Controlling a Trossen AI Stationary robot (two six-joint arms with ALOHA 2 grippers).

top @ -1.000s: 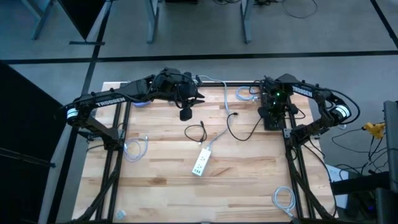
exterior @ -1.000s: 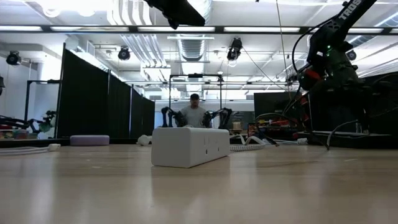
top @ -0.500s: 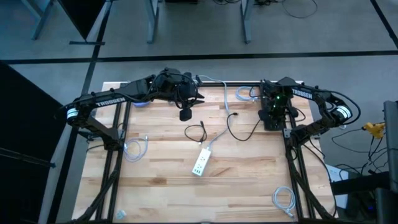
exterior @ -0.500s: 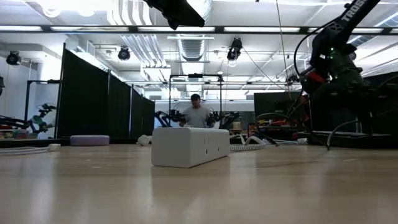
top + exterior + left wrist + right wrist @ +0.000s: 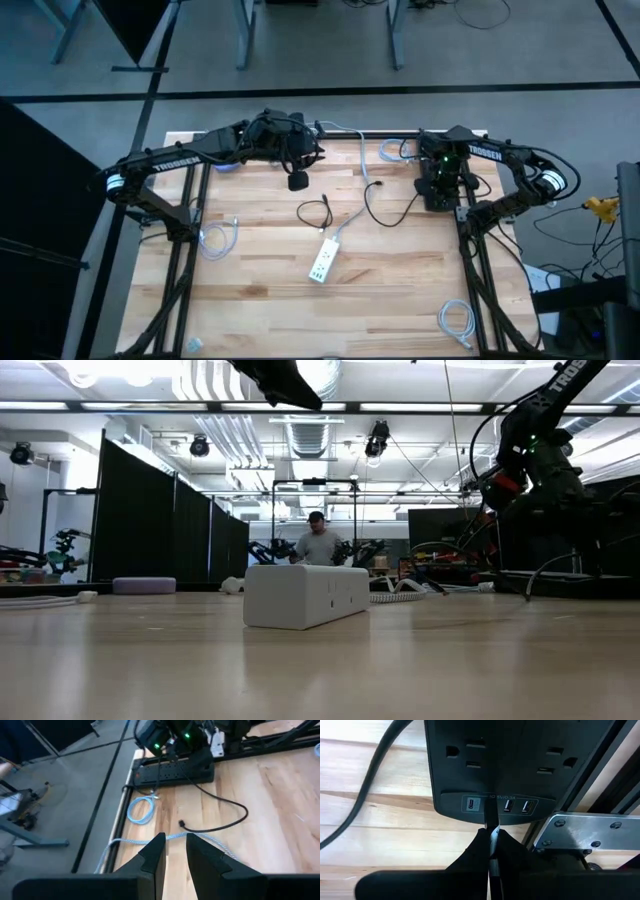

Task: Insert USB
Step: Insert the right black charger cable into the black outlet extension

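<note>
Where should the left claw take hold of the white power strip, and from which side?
Across the middle of the white power strip's narrow width, from straight above. It lies flat on the table, long and slim, both long sides free, its cord leaving the far end. The left claw would need turning to span it.

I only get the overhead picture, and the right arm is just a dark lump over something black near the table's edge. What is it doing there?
Observer: Its wrist camera shows the right tool pinched shut on a thin plug, facing the end of a black power strip.
Visitor: Does that strip have USB sockets?
Observer: Yes, a row of three: a single port to one side of the plug and a pair of ports to the other.
Visitor: And the left arm?
Observer: The left tool is open and empty, looking toward a loose black cable end on the wood.
</note>
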